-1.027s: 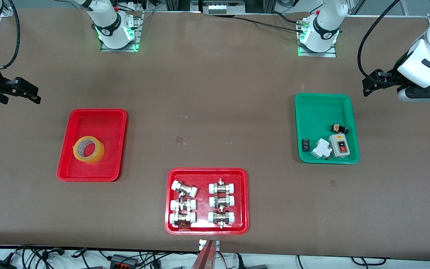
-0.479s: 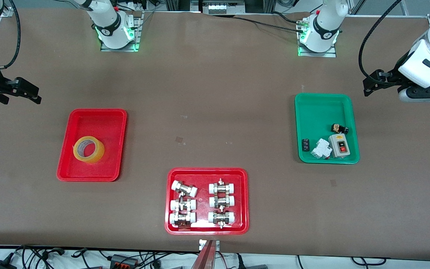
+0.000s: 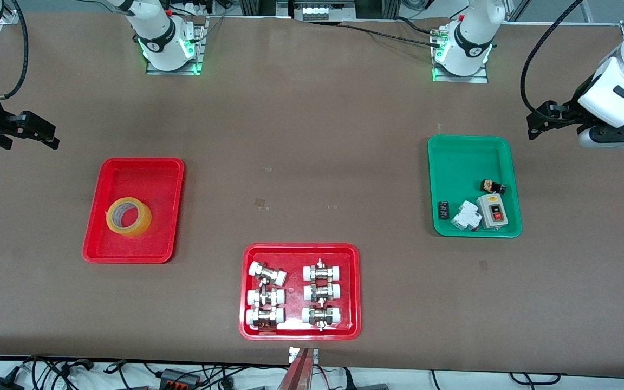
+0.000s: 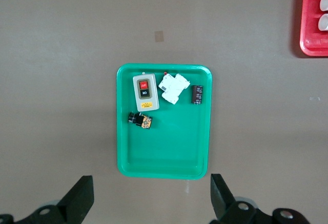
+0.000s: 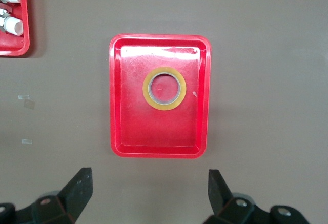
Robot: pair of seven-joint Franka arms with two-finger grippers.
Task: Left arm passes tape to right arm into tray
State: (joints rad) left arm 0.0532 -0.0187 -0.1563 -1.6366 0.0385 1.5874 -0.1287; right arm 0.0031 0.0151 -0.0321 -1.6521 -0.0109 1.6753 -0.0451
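Note:
The tape (image 3: pixel 128 216), a yellow roll with a pale core, lies flat in the plain red tray (image 3: pixel 149 181) toward the right arm's end of the table. It also shows in the right wrist view (image 5: pixel 164 88), inside the tray (image 5: pixel 154 131). My right gripper (image 3: pixel 45 135) is open and empty, up over bare table at the edge by that tray; in its wrist view (image 5: pixel 148 193) the jaws stand wide apart. My left gripper (image 3: pixel 539 122) is open and empty, up over the table by the left arm's end, with its jaws wide apart in its wrist view (image 4: pixel 152 198).
A green tray (image 3: pixel 469 157) holding a switch box, a breaker and small parts lies toward the left arm's end; it also shows in the left wrist view (image 4: pixel 164 152). A wider red tray (image 3: pixel 300 248) with several white-capped metal fittings lies near the front camera.

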